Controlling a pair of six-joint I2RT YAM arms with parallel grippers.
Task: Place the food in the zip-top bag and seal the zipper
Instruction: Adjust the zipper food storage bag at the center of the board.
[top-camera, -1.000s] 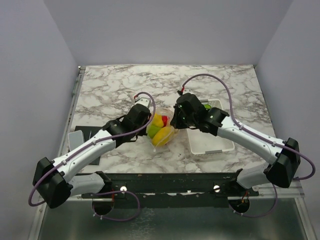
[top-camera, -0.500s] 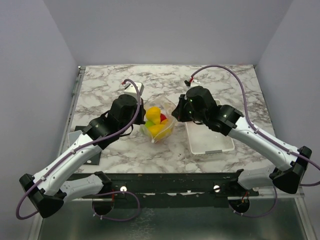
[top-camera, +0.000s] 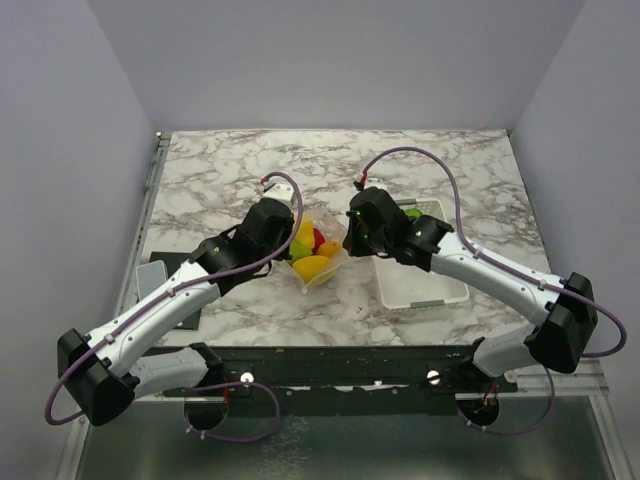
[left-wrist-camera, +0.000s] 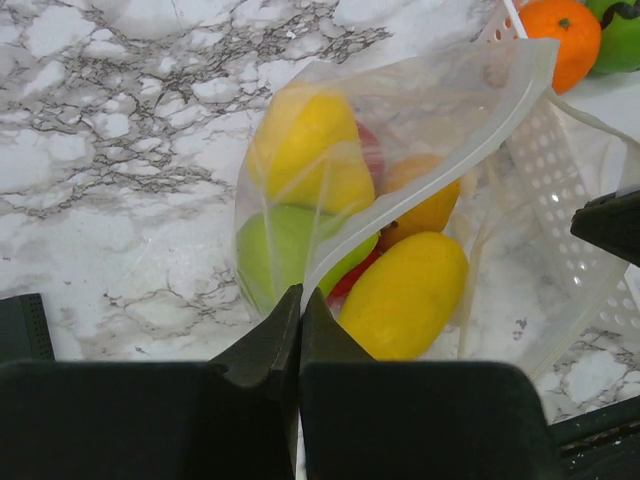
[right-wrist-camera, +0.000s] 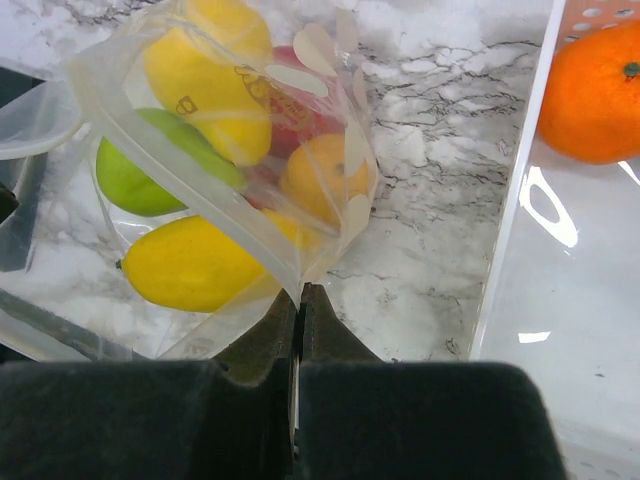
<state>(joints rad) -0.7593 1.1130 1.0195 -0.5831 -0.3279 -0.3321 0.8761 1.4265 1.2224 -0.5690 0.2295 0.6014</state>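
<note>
Pinching: left gripper (left-wrist-camera: 300, 312) clamped on one mouth edge of see-through thin plastic zip-top bag (left-wrist-camera: 430, 100), right gripper (right-wrist-camera: 298, 300) on the other side. Inside, just ahead of both: glossy yellow, green, red toy food (left-wrist-camera: 400, 295). Right of right gripper: round orange toy fruit (right-wrist-camera: 592, 92) in white plastic tray (right-wrist-camera: 507, 215).

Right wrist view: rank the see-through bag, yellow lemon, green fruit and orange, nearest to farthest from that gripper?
1. The zip-top bag, pinched in the right gripper.
2. The yellow lemon, inside the bag, lower left.
3. The green fruit, inside, farther left.
4. The orange, in the white tray, upper right.
</note>
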